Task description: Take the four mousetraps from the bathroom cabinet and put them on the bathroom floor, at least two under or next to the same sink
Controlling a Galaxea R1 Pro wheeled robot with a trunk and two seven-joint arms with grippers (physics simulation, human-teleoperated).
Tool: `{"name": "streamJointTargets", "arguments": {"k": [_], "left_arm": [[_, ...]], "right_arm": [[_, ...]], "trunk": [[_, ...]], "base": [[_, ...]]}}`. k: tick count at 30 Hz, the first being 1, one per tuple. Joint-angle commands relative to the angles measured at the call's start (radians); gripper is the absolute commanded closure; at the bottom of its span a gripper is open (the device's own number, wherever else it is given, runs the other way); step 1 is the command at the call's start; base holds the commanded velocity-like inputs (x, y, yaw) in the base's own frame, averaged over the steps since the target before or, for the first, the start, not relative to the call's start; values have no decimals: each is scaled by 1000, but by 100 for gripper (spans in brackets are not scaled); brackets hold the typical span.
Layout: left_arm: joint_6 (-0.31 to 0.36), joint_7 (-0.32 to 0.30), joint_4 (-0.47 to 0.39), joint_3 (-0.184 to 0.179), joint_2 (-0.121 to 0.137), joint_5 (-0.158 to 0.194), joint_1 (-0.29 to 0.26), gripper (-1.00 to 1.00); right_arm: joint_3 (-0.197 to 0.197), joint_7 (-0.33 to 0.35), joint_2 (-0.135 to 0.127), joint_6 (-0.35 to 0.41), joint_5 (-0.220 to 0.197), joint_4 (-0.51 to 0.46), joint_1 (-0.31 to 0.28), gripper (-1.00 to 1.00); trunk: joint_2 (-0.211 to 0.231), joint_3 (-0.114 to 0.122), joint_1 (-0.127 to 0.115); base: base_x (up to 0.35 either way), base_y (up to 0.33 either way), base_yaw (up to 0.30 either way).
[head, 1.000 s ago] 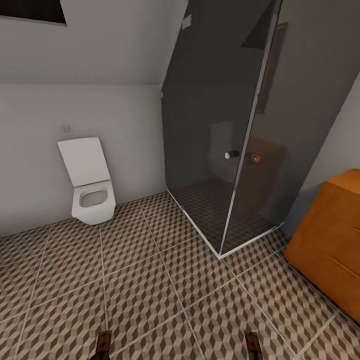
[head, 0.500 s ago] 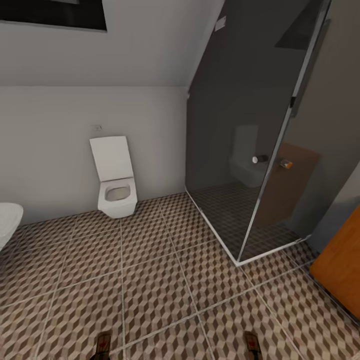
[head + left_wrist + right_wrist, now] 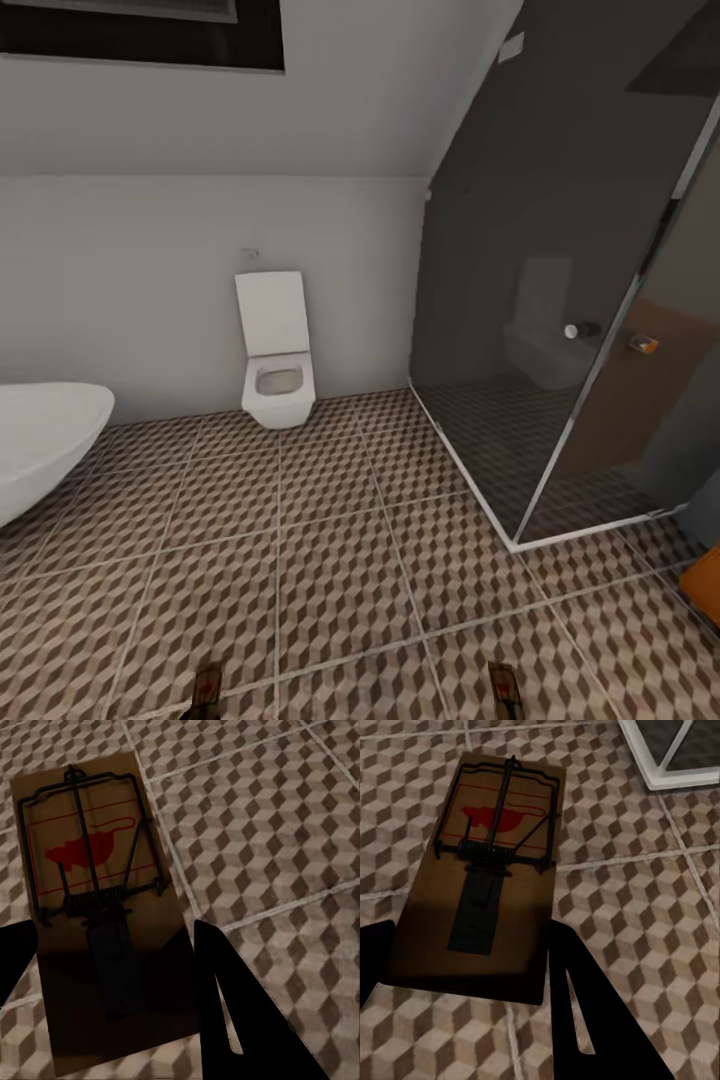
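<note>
My left gripper point(image 3: 112, 971) is shut on a mousetrap point(image 3: 90, 870), a tan board with dark wire and a red mark, held above the patterned bathroom floor point(image 3: 262, 832). Its dark fingers point(image 3: 225, 997) press the board's sides. My right gripper point(image 3: 469, 956) is shut on a second mousetrap point(image 3: 499, 847) in the same way, over the tiles near the shower's white base rail. In the head view the ends of both mousetraps point(image 3: 207, 690) point(image 3: 503, 688) poke in at the bottom edge above the bathroom floor point(image 3: 330, 560). A sliver of the orange cabinet point(image 3: 705, 585) sits at the right edge.
A white square toilet point(image 3: 277, 375) hangs on the far wall. The rim of a white oval bathtub point(image 3: 40, 440) enters from the left. A dark glass shower enclosure point(image 3: 570, 350) with a white base rail fills the right. Open tiles lie between them.
The head camera has swung left: the toilet and shower slid right in the picture, the bathtub came into view and the cabinet has almost left the frame. Both traps stay held.
</note>
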Motion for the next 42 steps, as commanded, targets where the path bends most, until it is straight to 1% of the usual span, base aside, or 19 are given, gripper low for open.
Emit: {"name": "streamJointTargets", "arguments": {"k": [1,42], "left_arm": [[-2,14,2,-6,-1,-9,-1,100],[-3,14,2,-5,2,-8,-1,100]], "right_arm": [[9,0,-1,-4,-13,0,0,100],[9,0,-1,-4,-13,0,0,100]], "trunk": [[0,0,0],[0,19,0]], "base": [[0,0,282],[0,0,282]]}}
